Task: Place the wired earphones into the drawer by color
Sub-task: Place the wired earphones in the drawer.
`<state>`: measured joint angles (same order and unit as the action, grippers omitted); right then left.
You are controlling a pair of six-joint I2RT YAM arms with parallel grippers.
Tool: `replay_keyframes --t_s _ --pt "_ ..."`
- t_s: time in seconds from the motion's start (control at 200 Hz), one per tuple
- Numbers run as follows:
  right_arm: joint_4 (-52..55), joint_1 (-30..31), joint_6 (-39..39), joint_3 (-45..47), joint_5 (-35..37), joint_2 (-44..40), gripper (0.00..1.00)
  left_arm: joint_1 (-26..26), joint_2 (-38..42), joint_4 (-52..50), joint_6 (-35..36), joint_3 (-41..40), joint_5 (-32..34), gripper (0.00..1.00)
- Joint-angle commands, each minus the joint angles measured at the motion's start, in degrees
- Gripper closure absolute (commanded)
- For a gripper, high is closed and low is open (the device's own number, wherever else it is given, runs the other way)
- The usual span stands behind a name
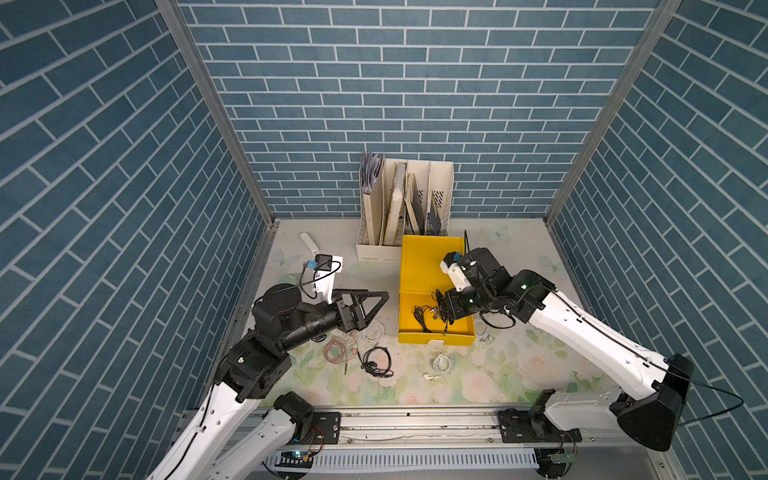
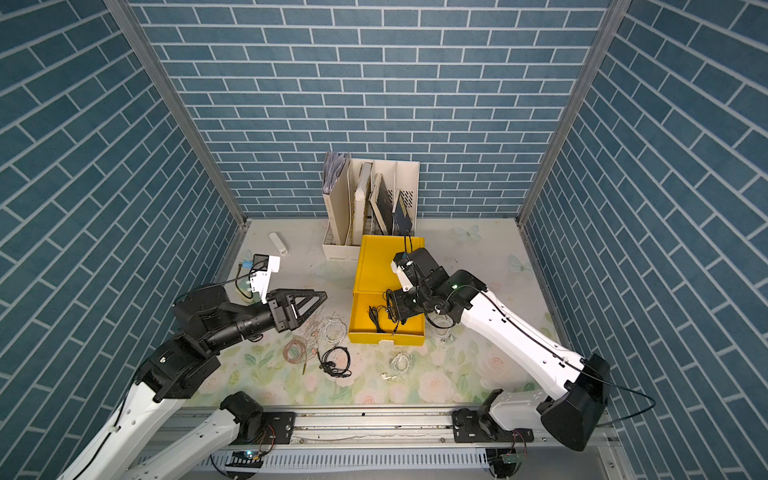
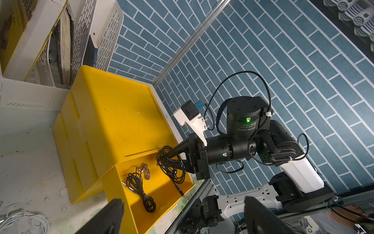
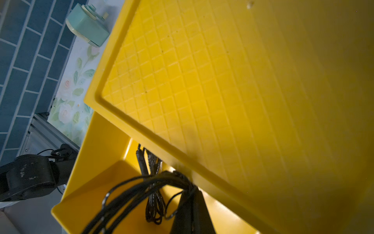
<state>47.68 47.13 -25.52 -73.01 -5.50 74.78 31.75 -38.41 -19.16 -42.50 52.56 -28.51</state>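
Entry: wired earphones, seven coils, on the floral table. The held black earphones are pinched in the right gripper, jaws closed tight on the cable, and hang over the open drawer of the yellow cabinet. The stowed black earphones lie on the floor of that drawer. The loose black earphones lie on the table toward the front edge, off the drawer's left front corner. The pinkish earphones lie just left of these. The first white earphones lie behind them, close to the drawer's left wall. The second white earphones lie in front of the drawer. The third white earphones lie beside its right wall, partly hidden under the right arm. The left gripper has its jaws spread wide and holds nothing, raised over the table left of the cabinet. A file organiser stands at the back edge, directly behind the cabinet.
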Motion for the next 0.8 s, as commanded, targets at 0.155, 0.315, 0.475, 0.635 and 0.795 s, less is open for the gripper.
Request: replay_keyframes --t_s 0.155,0.315,0.475,0.635,0.795 --pt "0.9 0.0 -1.3 2.7 5.2 -1.6 1.00 -0.3 0.4 0.1 1.5 -1.4 0.6 0.02" --pt "0.5 0.0 -2.1 4.2 5.6 -2.2 1.00 -0.3 0.4 0.0 1.6 -1.7 0.9 0.02" --pt "0.2 0.0 -2.3 5.4 6.0 -2.7 1.00 -0.3 0.3 -0.1 1.8 -2.0 1.2 0.02" --pt "1.0 0.0 -2.5 6.0 8.0 -2.6 1.00 -0.3 0.3 -0.1 1.7 -2.3 1.4 0.02" --pt "2.5 -0.1 -2.5 6.0 10.6 -1.8 1.00 -0.3 0.6 -0.5 1.6 -2.1 1.9 0.02"
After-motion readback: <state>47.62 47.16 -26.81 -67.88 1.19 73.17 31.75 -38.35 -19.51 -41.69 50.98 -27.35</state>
